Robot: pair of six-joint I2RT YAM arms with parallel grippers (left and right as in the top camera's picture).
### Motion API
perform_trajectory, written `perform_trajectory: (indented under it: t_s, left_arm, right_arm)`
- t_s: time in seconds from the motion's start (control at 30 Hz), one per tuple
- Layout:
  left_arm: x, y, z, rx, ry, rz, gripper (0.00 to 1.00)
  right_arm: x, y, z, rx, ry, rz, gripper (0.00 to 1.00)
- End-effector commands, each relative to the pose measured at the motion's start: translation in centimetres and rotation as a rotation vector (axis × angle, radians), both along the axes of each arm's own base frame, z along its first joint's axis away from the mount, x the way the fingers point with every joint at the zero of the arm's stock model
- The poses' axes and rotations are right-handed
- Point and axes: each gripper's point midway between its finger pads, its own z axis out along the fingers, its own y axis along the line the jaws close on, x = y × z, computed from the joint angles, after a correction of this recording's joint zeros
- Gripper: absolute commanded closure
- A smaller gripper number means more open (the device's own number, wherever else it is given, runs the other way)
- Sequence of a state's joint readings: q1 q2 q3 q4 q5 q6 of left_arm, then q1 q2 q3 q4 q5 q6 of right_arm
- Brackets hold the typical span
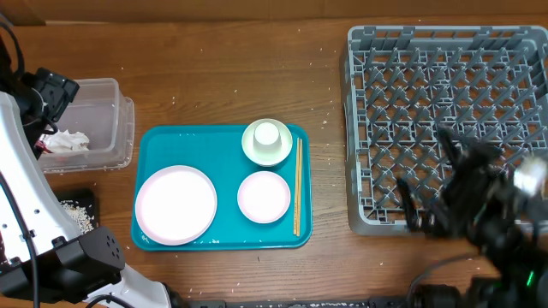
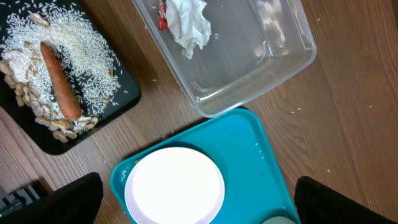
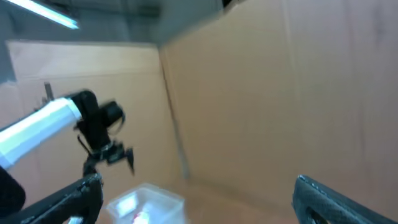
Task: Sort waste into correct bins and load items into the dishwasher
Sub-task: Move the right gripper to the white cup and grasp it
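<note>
The clear tub [image 2: 249, 81] holds a crumpled white napkin [image 2: 189, 25] and a red wrapper [image 2: 163, 15]. On the black tray [image 2: 118, 102] lie an orange stick [image 2: 61, 81] and rice [image 2: 81, 43]. The teal tray [image 1: 171, 141] carries a large plate [image 1: 175, 204], a small bowl [image 1: 264, 197], a cup [image 1: 267, 135] inside a second bowl [image 1: 267, 158], and chopsticks [image 1: 297, 184]. My left gripper [image 2: 199, 199] hangs open, high up near the clear tub. My right gripper [image 1: 428, 180] is open and blurred over the front of the grey dish rack [image 1: 368, 128], pointing across the table.
Pale shells ring the rice on the black tray [image 1: 81, 201]. The tub [image 1: 116, 120] sits at the far left beside the left arm's white base [image 1: 26, 214]. Bare wood lies between the teal tray and the rack. Cardboard walls surround the table.
</note>
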State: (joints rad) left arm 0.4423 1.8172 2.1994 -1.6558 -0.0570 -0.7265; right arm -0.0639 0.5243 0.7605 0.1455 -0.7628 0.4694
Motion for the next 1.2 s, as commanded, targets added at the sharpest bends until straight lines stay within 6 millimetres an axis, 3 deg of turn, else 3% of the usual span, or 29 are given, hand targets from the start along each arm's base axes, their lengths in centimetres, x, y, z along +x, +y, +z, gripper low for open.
perform_trajectory:
  t_s: [0.0,0.17,0.3,0.37,0.4,0.5,0.7,0.83,1.0,1.17]
  left_arm:
    - [0.0,0.1,-0.1,0.008,0.008,0.007,0.0]
    - [0.0,0.1,-0.1,0.008,0.008,0.007,0.0]
    - [0.0,0.1,-0.1,0.008,0.008,0.007,0.0]
    - [0.0,0.1,-0.1,0.008,0.008,0.007,0.0]
    - [0.0,0.1,-0.1,0.008,0.008,0.007,0.0]
    - [0.0,0.1,-0.1,0.008,0.008,0.007,0.0]
    - [0.0,0.1,-0.1,0.008,0.008,0.007,0.0]
    - [0.0,0.1,-0.1,0.008,0.008,0.007,0.0]
    - [0.0,0.1,-0.1,0.008,0.008,0.007,0.0]
    - [0.0,0.1,-0.1,0.008,0.008,0.007,0.0]
  right_arm:
    - [3.8,1.6,1.1,-0.076,0.129,0.131,0.0]
    - [9.4,4.1,-0.3,-0.098,0.331,0.236,0.0]
    - [11.7,7.2,-2.7,-0.108,0.433,0.352,0.0]
    - [13.1,7.8,-3.9,-0.03,0.558,0.382,0.0]
    - [14.2,8.4,-5.1,0.06,0.703,0.409,0.0]
    - [15.1,10.7,-5.7,0.067,0.706,0.477,0.0]
    - [18.2,14.6,-11.4,0.029,0.809,0.182,0.0]
    - [19.2,15.5,-15.8,-0.067,0.864,-0.114,0.01]
    - [19.5,18.2,-17.9,-0.145,0.87,-0.184,0.0]
    - [21.2,18.4,-20.8,-0.23,0.964,-0.241,0.0]
